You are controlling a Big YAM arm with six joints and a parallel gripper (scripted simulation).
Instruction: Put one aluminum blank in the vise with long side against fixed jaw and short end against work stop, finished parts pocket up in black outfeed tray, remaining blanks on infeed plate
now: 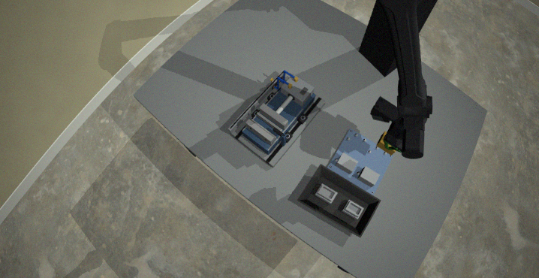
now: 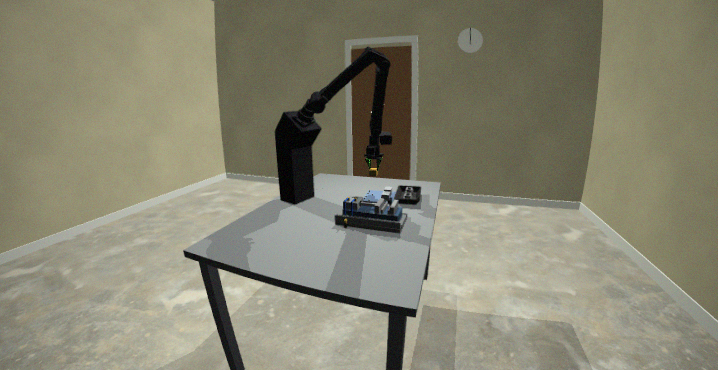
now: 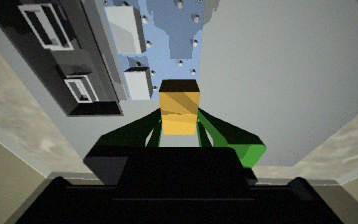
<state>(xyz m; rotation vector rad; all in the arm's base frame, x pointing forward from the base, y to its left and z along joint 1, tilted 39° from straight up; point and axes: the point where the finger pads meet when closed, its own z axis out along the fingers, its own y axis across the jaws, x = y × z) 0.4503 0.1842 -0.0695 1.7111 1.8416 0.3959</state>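
Observation:
My gripper (image 1: 390, 146) (image 2: 373, 164) (image 3: 179, 112) is shut on a yellow brass blank (image 1: 383, 143) (image 2: 373, 171) (image 3: 180, 107), held above the table by the inner edge of the blue infeed plate (image 1: 353, 146) (image 3: 172, 30). Two gray blanks (image 1: 346, 162) (image 1: 369, 176) (image 3: 122, 30) (image 3: 138, 84) sit on the plate's tray-side half, among the pins. Two finished parts (image 1: 326, 193) (image 1: 353, 209) lie pocket up in the black outfeed tray (image 1: 350, 186) (image 3: 94, 50). The open vise (image 1: 284, 104) shows no clear blank between its jaws; the low bars and work stop are hard to make out.
The hosed block (image 1: 297, 92) is at the vise end nearer the arm's base (image 1: 380, 46) (image 2: 296, 166). Blue hoses (image 1: 284, 75) with yellow tips stand up there. The tray adjoins the infeed plate. Several pins stand on the plate half nearer the gripper.

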